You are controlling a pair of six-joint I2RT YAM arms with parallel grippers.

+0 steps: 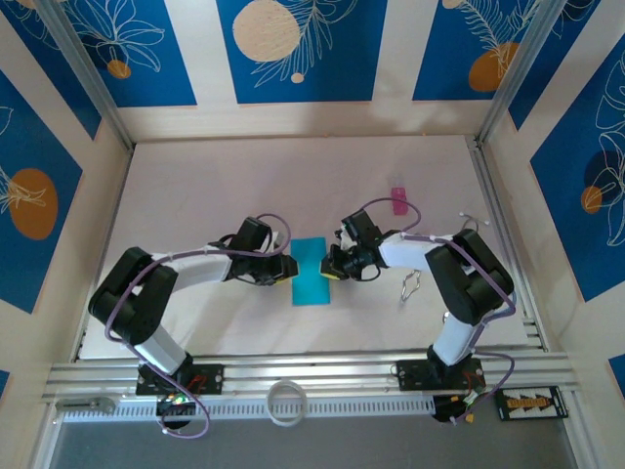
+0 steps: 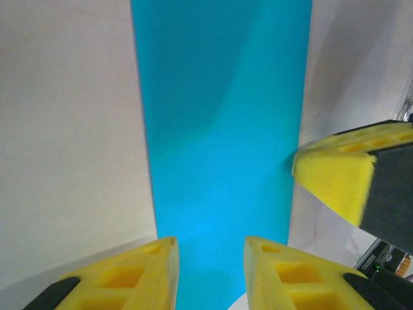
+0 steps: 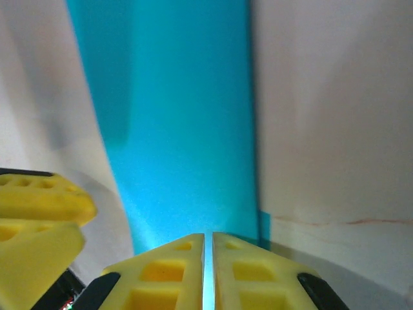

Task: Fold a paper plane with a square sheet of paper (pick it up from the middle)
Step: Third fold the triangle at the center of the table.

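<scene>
Pale bench [image 1: 244, 186], bearing at centre one square sheet of paper [image 1: 312, 272], plain cyan-blue, a flat narrow oblong, long axis near-to-far; left gripper [image 2: 211, 252] over its left edge, jaws apart; right gripper [image 3: 208, 242], jaws nearly shut at its right edge.

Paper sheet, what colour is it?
The paper sheet is plain cyan-blue, clearest in the left wrist view.

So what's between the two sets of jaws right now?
The square sheet of paper, a narrow cyan rectangle, lies between them in the top view; the right jaws are at its edge, nearly shut.
</scene>
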